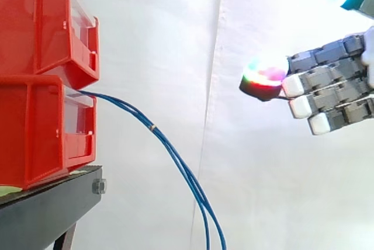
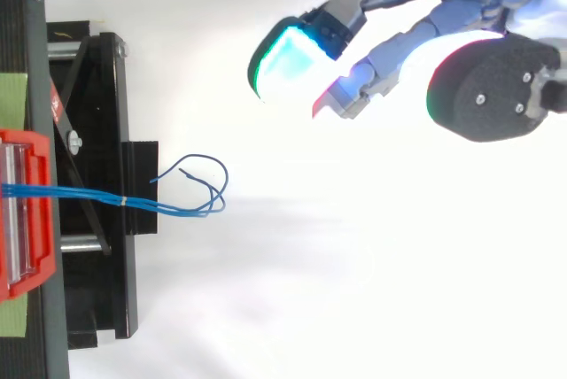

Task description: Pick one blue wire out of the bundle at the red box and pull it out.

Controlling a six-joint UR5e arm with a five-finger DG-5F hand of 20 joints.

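Bins [image 1: 41, 86], 2 red and stacked, sit at 9 o'clock in your side view on the black stand [image 1: 47, 209]. At 3 o'clock the hand [image 1: 333, 95] is spread wide and holds nothing, well apart from the blue wire bundle [image 1: 153, 128] drooping toward 6 o'clock. You have the reach, pick and pull left.

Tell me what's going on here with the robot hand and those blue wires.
A bundle of blue wires comes out of the lower of two stacked red bins on a black stand and droops past its edge. The robot hand hovers apart from them, fingers open, holding nothing. No wire has been picked yet.
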